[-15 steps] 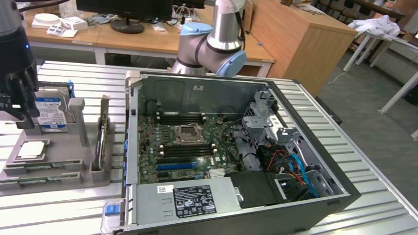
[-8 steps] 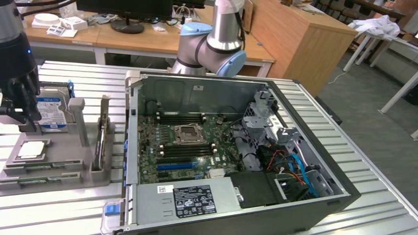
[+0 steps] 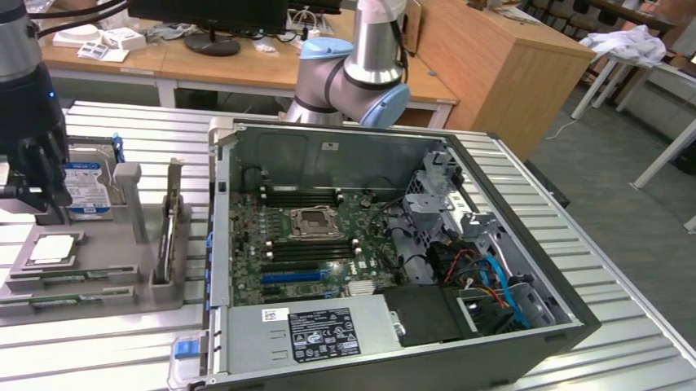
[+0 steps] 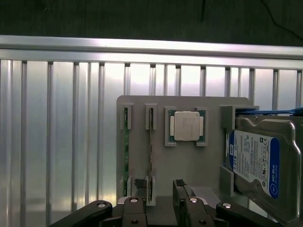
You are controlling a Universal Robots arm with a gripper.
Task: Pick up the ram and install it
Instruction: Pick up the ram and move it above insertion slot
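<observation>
Your hand [image 4: 159, 189] hangs wide, holding nothing, over the grey tray [image 4: 189, 161] at the exterior view's far left. 2 ram sticks [image 4: 126, 151] stand on edge in its slots, beside the CPU [image 4: 186, 126].

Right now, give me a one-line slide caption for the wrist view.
Open gripper above the grey holder, where two ram sticks sit slotted beside the CPU and hard drive.

Silver-grey arm [image 3: 370, 41] tube with light-blue joint caps [image 3: 324, 47] past the PC case [image 3: 221, 244] far wall; black gripper [image 4: 158, 191], round silver screw heads [image 4: 131, 200] on linkage.
</observation>
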